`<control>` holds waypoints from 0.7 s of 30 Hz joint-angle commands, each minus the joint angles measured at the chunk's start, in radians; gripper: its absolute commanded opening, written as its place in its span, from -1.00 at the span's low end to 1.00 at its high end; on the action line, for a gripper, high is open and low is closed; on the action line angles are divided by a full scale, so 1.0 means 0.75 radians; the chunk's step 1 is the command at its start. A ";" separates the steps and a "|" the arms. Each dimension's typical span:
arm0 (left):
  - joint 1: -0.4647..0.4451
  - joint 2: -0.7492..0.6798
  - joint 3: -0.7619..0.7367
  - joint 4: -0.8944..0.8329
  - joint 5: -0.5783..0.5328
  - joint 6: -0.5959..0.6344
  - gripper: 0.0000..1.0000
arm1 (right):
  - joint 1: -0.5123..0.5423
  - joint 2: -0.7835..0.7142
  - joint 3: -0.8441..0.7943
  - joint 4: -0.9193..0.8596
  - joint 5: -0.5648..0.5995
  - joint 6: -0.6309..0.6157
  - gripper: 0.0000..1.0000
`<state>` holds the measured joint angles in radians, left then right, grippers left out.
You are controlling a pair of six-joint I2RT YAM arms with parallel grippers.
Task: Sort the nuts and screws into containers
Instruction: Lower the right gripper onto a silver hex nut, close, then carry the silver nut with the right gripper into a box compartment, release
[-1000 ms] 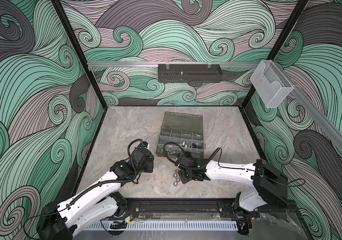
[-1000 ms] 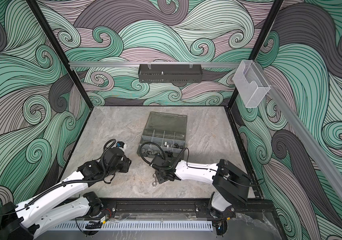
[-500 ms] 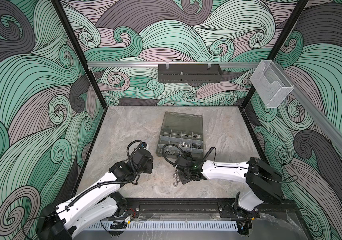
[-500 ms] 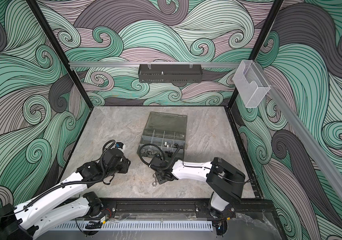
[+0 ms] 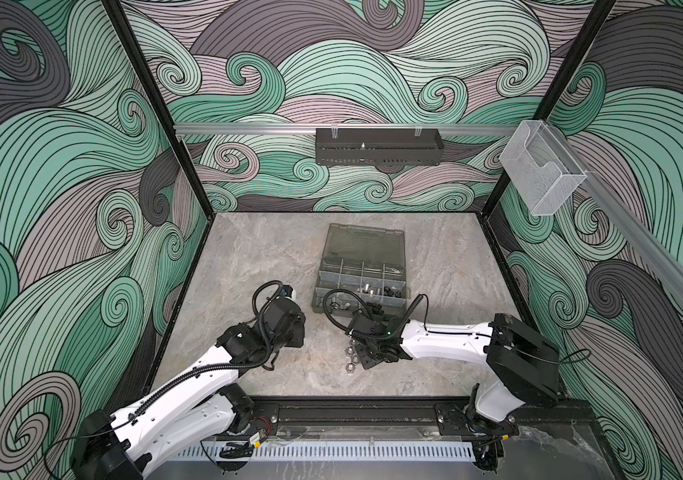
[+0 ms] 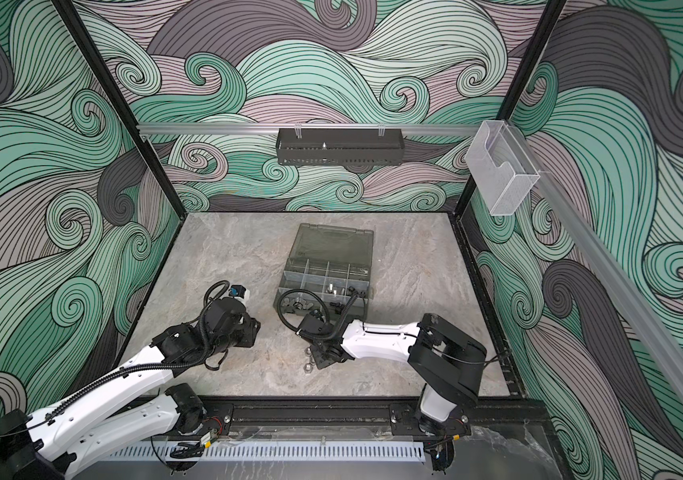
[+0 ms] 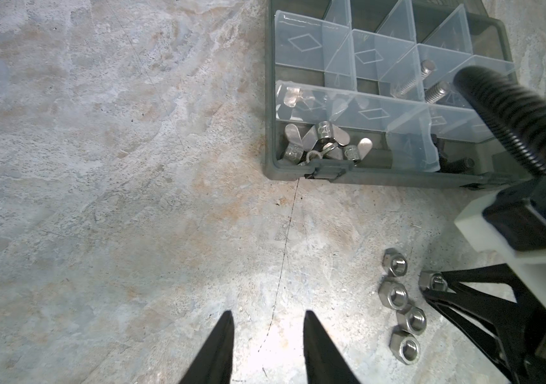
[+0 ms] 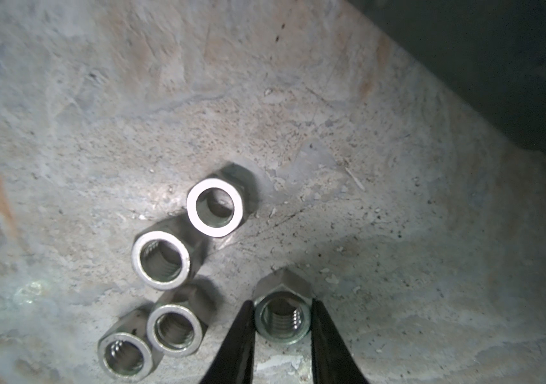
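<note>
Silver nut (image 8: 281,320) tight between narrow jaws of right gripper (image 8: 281,302); jaws of left gripper (image 7: 268,312) partly apart above stone tabletop (image 7: 98,199).

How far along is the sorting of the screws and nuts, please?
Done: some screws and wing nuts already lie in the case. In hand: the right gripper pinches one silver nut on the table. Still to do: four more nuts lie loose; the left gripper is open and empty.

A stone table (image 5: 265,257) held an open grey organizer case (image 5: 362,266).
Below centre, the right gripper (image 5: 361,353) sat among loose nuts (image 5: 350,368).
</note>
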<state>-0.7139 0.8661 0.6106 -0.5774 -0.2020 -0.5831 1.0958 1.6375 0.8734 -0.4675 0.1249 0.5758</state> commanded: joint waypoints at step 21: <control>0.009 -0.069 -0.026 -0.041 -0.037 -0.046 -0.23 | -0.170 -0.115 0.251 -0.070 0.064 -0.269 -0.47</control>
<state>-0.7139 0.8318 0.5976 -0.5850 -0.2089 -0.5972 1.0000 1.5558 1.0203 -0.4980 0.1600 0.4393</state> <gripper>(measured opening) 0.385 0.267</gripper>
